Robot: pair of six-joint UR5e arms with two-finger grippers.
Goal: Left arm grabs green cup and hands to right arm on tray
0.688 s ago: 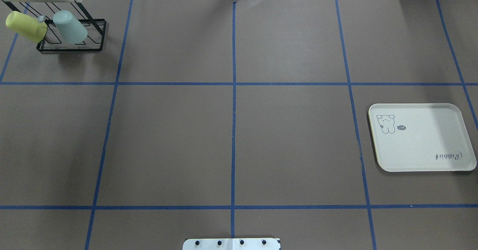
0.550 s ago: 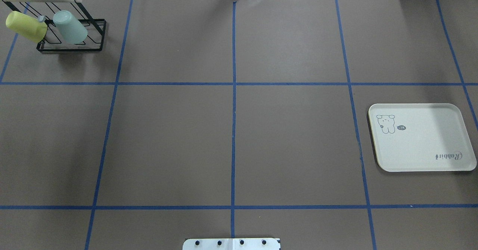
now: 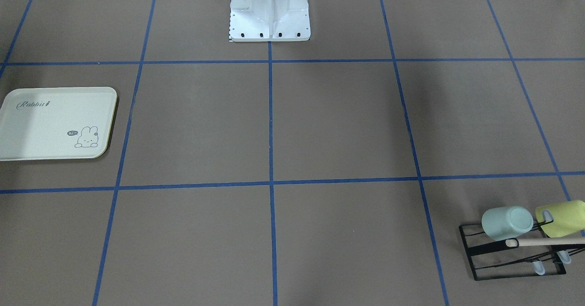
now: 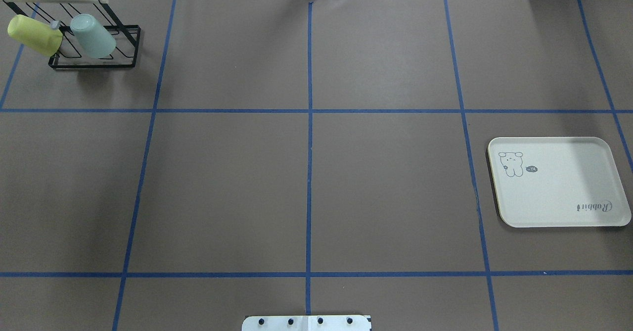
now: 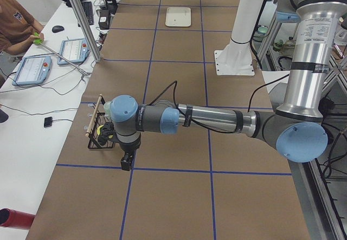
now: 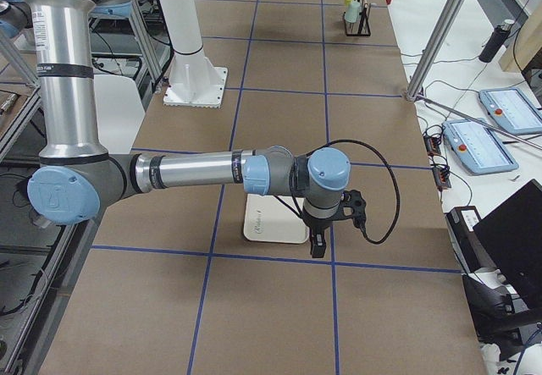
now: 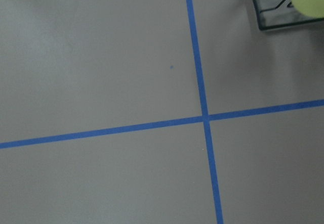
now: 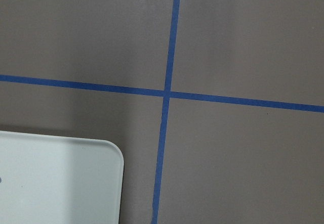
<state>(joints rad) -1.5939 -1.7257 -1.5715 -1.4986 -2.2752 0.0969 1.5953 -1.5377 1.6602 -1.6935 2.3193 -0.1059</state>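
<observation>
Black wire rack [image 4: 94, 67] with green cup [image 4: 92, 36] beside yellow cup [image 4: 33, 35]

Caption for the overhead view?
Pale mint-green plastic cup hangs on black wire rack far left; cream rectangular tray lies right.

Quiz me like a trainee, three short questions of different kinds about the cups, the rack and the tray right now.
1. True or false: the green cup stands on the tray.
2. What hangs beside the green cup on the black rack? A) yellow-green cup B) red mug C) bowl
3. Fill in: the script word on the tray reads ____.

Key: 1 false, it hangs on the rack; 2 A; 3 Rabbit.
</observation>
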